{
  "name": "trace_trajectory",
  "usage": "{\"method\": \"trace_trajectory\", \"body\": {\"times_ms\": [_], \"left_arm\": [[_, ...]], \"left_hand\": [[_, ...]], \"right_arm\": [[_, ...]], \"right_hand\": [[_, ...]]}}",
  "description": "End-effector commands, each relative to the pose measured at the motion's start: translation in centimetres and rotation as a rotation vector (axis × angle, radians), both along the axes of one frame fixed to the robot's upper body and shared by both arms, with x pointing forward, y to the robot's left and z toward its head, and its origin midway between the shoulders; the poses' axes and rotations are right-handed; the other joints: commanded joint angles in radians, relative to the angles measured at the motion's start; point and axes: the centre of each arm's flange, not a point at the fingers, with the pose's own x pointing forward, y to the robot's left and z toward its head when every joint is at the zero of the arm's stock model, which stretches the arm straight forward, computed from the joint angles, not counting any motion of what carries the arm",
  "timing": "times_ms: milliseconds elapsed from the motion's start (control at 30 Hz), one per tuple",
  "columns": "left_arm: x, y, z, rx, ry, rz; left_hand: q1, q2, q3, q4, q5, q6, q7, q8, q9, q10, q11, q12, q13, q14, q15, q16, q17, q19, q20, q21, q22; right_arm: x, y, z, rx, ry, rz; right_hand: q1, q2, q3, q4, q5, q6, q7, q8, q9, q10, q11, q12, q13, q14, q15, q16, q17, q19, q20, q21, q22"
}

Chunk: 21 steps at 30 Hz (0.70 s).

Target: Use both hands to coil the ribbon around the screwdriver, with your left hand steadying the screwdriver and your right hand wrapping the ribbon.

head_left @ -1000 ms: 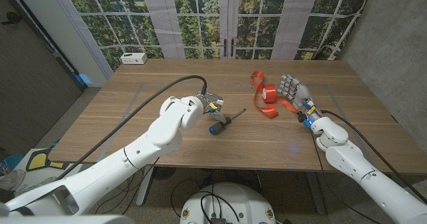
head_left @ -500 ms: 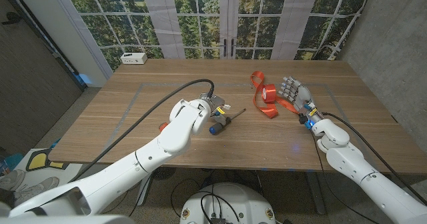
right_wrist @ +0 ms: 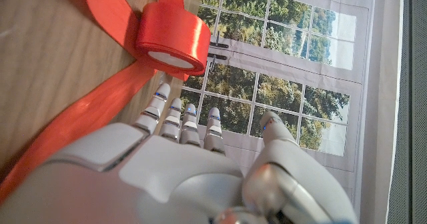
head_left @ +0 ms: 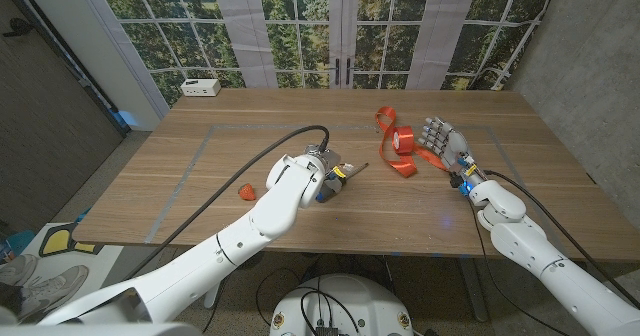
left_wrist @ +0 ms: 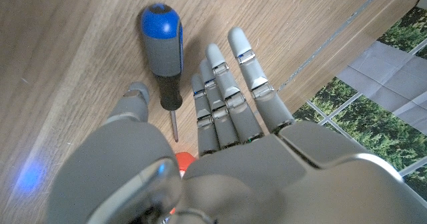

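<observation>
Left hand (left_wrist: 220, 127) part open over the screwdriver (left_wrist: 163, 47) at mid-frame, fingers together, apparently not touching. Right hand (head_left: 443, 141) open beside ribbon (head_left: 400, 148), centre right, empty.

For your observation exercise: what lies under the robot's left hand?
Under the left hand lies the screwdriver on the table, untouched. The hand covers its handle.

Head camera is looking down from above over the whole counter (head_left: 250, 211) toward the windows. Left wrist camera is sitting close behind the left hand (left_wrist: 220, 127), facing the screwdriver (left_wrist: 162, 44) at near range. Right wrist camera is looking past the right hand (right_wrist: 180, 164) at the ribbon (right_wrist: 172, 41); the head view is sharing both objects.
</observation>
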Motion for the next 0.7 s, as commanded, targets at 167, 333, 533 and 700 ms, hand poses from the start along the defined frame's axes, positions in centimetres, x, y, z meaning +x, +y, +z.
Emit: {"method": "trace_trajectory", "body": {"times_ms": [167, 333, 533, 700], "left_arm": [[0.6, -0.1, -0.8, 0.001, -0.016, 0.058], [1.1, 0.1, -0.9, 0.008, -0.002, 0.094], [1.5, -0.1, -1.6, -0.01, 0.027, 0.052], [1.7, -0.6, -1.9, -0.011, 0.034, 0.027]], "left_hand": [[0.007, -0.003, 0.008, 0.0, -0.003, -0.002, 0.002, -0.006, 0.0, 0.002, 0.008, -0.006, -0.004, 0.012, 0.002, -0.007, 0.002, 0.007, 0.0, 0.006, 0.001], [0.031, 0.029, 0.035, -0.004, -0.003, -0.042, 0.001, -0.035, -0.005, -0.015, 0.015, -0.032, -0.017, -0.015, 0.004, -0.037, 0.002, -0.008, 0.005, -0.003, 0.002], [0.033, 0.027, 0.038, -0.006, -0.005, -0.058, 0.003, -0.046, -0.007, -0.018, 0.013, -0.039, -0.021, -0.021, 0.006, -0.046, 0.002, -0.014, 0.007, -0.007, 0.001], [0.035, 0.027, 0.04, -0.007, -0.005, -0.058, 0.004, -0.048, -0.007, -0.018, 0.013, -0.041, -0.022, -0.018, 0.005, -0.047, 0.001, -0.015, 0.007, -0.008, 0.001]], "right_arm": [[0.3, -0.3, -0.7, 0.006, 0.011, 0.013], [0.2, -0.5, -0.5, 0.015, 0.0, 0.008], [0.2, -0.5, -0.4, 0.007, 0.002, 0.002], [0.2, -0.5, -0.3, 0.007, 0.001, 0.002]], "right_hand": [[-0.014, -0.003, -0.004, 0.003, -0.001, 0.009, 0.001, -0.001, 0.006, 0.01, 0.002, 0.003, 0.003, 0.006, 0.005, 0.007, 0.005, 0.007, 0.001, -0.004, 0.003], [-0.015, -0.003, -0.004, 0.004, -0.001, 0.012, 0.002, -0.001, 0.006, 0.01, 0.003, 0.003, 0.003, 0.008, 0.006, 0.007, 0.005, 0.007, 0.002, -0.005, 0.003], [-0.016, -0.004, -0.004, 0.003, 0.0, 0.014, 0.003, -0.001, 0.006, 0.011, 0.005, 0.002, 0.003, 0.01, 0.005, 0.007, 0.005, 0.008, 0.003, -0.007, 0.003], [-0.017, -0.004, -0.004, 0.004, 0.0, 0.017, 0.003, 0.0, 0.006, 0.012, 0.003, 0.002, 0.003, 0.01, 0.005, 0.006, 0.005, 0.009, 0.003, -0.008, 0.003]]}}
